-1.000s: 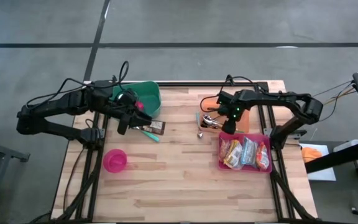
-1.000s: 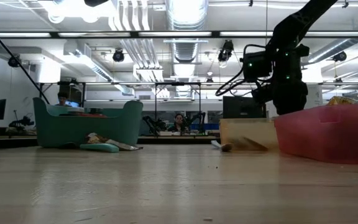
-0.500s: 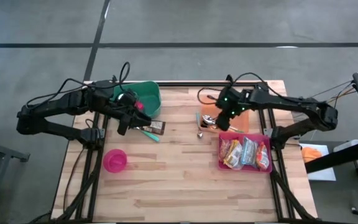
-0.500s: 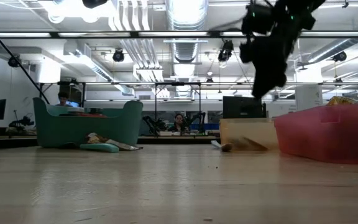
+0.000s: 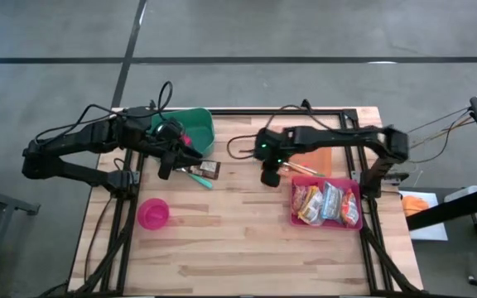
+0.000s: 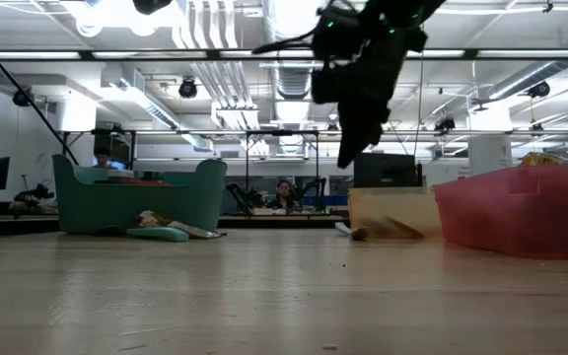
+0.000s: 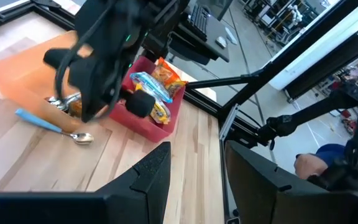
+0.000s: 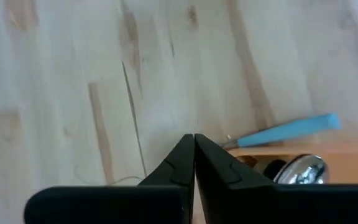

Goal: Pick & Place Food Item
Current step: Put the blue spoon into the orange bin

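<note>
We see the right gripper [image 5: 269,176] just right of centre in the overhead frame, hanging above bare counter [image 5: 238,240] beside the orange tray [image 5: 315,159]; its fingers [image 8: 182,160] are clenched together on nothing. The food packets [image 5: 327,203] lie in the pink bin [image 5: 325,223] at centre right, below the orange tray, which holds spoons [image 7: 73,135]. The left gripper [image 5: 166,170] sits at centre left, just below the green bin [image 5: 199,131] and beside a wrapper [image 5: 209,169] and a teal utensil [image 5: 197,176]; its fingers [image 7: 151,177] stand parted, holding nothing we can see. A pink bowl [image 5: 153,213] rests lower left.
</note>
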Controlling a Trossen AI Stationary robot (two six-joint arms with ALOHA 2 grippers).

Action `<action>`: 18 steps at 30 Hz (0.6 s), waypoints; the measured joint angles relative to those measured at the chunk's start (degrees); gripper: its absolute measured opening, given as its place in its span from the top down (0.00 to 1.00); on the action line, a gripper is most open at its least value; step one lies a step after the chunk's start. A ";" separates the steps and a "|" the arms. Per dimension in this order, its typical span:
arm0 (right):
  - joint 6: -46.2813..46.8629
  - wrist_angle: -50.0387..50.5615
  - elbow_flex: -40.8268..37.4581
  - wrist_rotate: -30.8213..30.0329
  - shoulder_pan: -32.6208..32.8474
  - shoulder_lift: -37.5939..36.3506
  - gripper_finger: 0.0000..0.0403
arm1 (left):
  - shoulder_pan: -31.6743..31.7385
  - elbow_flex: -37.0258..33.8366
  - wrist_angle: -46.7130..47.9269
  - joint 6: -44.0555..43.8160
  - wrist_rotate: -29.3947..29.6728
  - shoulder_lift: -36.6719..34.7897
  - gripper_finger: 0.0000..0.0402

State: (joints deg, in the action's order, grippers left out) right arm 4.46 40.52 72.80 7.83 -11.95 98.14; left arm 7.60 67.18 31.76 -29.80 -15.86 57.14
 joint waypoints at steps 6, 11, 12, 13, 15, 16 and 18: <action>-5.03 9.30 6.70 0.12 -0.12 8.87 0.98 | 0.00 0.00 0.37 -0.02 0.00 -0.02 0.62; -7.36 10.30 6.95 -0.15 -0.45 10.72 0.98 | 0.00 0.00 1.85 -0.03 0.00 -0.02 0.62; -7.47 10.32 6.63 -0.11 -0.70 10.63 0.98 | 0.00 -0.01 2.01 -0.04 0.00 -0.02 0.62; -7.52 10.32 6.24 -0.09 -1.04 10.48 0.98 | 0.00 0.00 2.22 -0.04 0.00 -0.02 0.62; -7.62 10.54 5.37 -0.17 -1.93 10.35 0.98 | 0.00 0.00 2.64 -0.04 0.00 -0.02 0.62; -7.62 10.70 5.09 -0.27 -2.43 10.29 0.98 | 0.00 0.00 2.67 -0.04 0.00 -0.02 0.62; -7.67 11.22 4.47 -0.74 -3.45 10.15 0.98 | 0.00 0.00 2.87 -0.04 0.00 -0.04 0.62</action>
State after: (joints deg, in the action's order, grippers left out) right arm -3.20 51.74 77.27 7.09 -15.40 108.29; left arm 7.60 67.18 34.63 -29.84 -15.86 57.10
